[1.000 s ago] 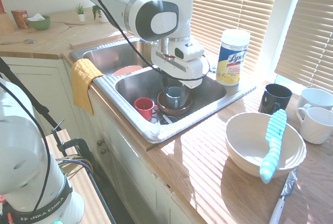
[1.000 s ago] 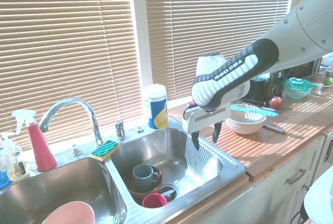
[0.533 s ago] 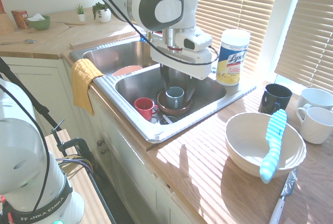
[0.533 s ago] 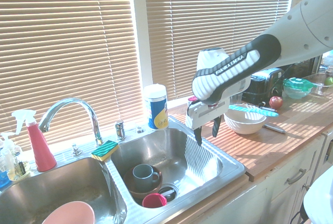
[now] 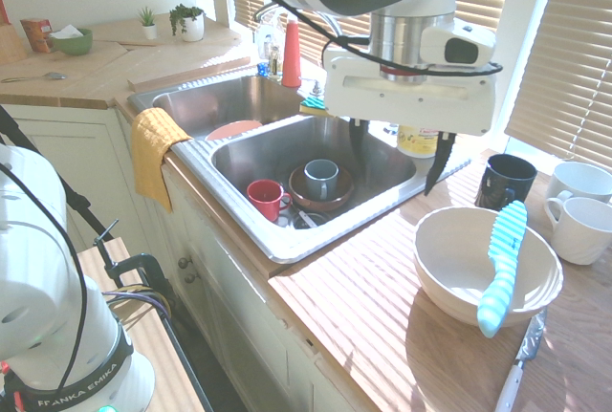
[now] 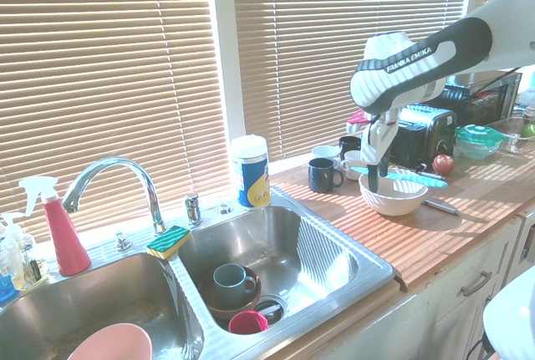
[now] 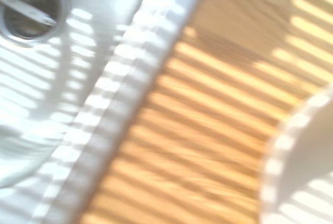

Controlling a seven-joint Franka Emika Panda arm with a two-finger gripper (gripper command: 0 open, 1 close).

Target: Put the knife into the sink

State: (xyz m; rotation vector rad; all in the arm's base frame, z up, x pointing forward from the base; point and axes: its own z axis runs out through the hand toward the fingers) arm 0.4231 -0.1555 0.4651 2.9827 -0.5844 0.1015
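Pincer [image 5: 400,162] spread wide, nothing between its tips, hanging above the tabletop [image 5: 354,288] by the edge of the sink [image 5: 287,235], short of the white bowl [image 5: 459,288]. The blue knife [image 5: 503,264], striped thinly in white, lies propped across that bowl, one end reaching over the near rim in the first exterior view. On the tabletop just beside the bowl, a second knife [image 5: 521,359], slimmer, with white handle and speckled grey blade. Behind the bowl stand a black mug [image 5: 506,181] and two white cups. Sink is steel, two basins. One basin holds a brown bowl [image 5: 335,204] with a grey-blue mug [image 5: 321,180] sitting in it, and a red mug [image 5: 267,199] near it; the other holds a pink dish [image 6: 113,347]. A green-and-yellow sponge [image 6: 169,241] rests near the base of the curved faucet [image 6: 117,168]; the wipes tub [image 6: 251,172] stands behind the sink. Yellow cloth [image 5: 156,154] draped over the front edge. Slatted sunlight falls across the wood; wrist view blurred, showing sink edge, drain and bowl rim.
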